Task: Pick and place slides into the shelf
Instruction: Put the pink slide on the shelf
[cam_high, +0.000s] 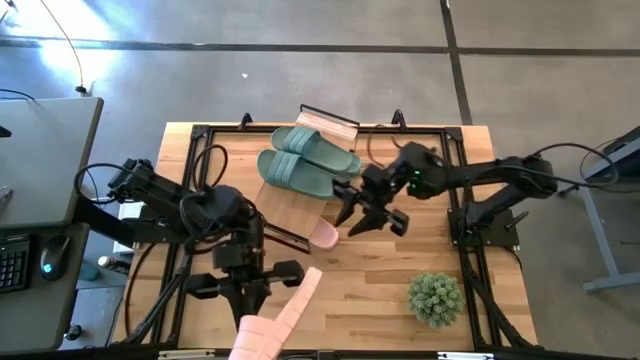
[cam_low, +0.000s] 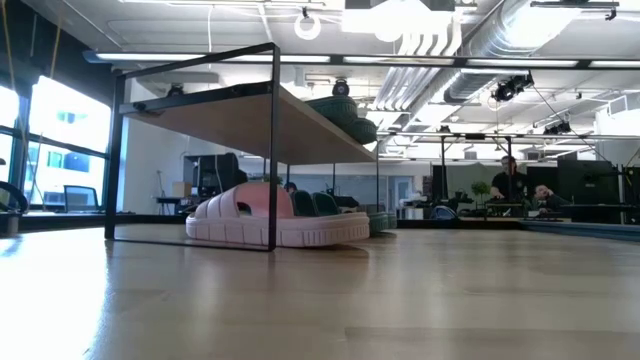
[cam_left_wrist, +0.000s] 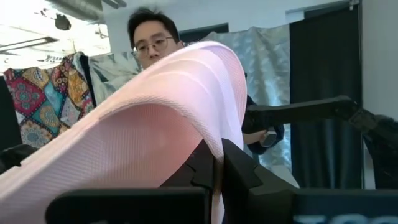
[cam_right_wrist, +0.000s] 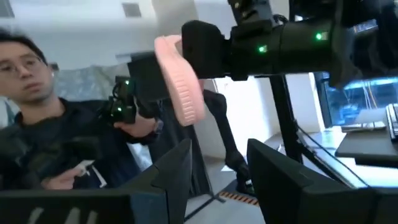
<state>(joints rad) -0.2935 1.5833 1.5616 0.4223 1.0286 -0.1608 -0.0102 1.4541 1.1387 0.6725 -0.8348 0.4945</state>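
The shelf (cam_high: 292, 205) stands at the table's middle, toward the far edge, with two sage green slides (cam_high: 305, 160) lying on its bamboo top. One pale pink slide (cam_low: 275, 220) rests sole-down on the table under the shelf, its end (cam_high: 325, 235) poking out. More green slides (cam_low: 325, 203) show behind it. My left gripper (cam_high: 262, 290), near the table's near edge, is shut on the second pink slide (cam_high: 280, 315). My right gripper (cam_high: 372, 215) hovers open beside the shelf's right side, touching nothing. My left gripper holds the pink slide pinched between its two fingers (cam_left_wrist: 233, 171), which sit on the slide's edge (cam_left_wrist: 214, 146). The ribbed sole (cam_left_wrist: 143, 130) arches across the wrist view. The slide (cam_right_wrist: 180, 81) is lifted clear of the table and stands on edge in the hold.
A small green potted plant (cam_high: 435, 297) stands on the table's near right part. Black frame rails (cam_high: 480, 290) run along the table's sides. Bare wood lies between the shelf and the near edge. A person (cam_left_wrist: 152, 37) sits beyond the table; a desk with a keyboard (cam_high: 12, 262) is to the left.
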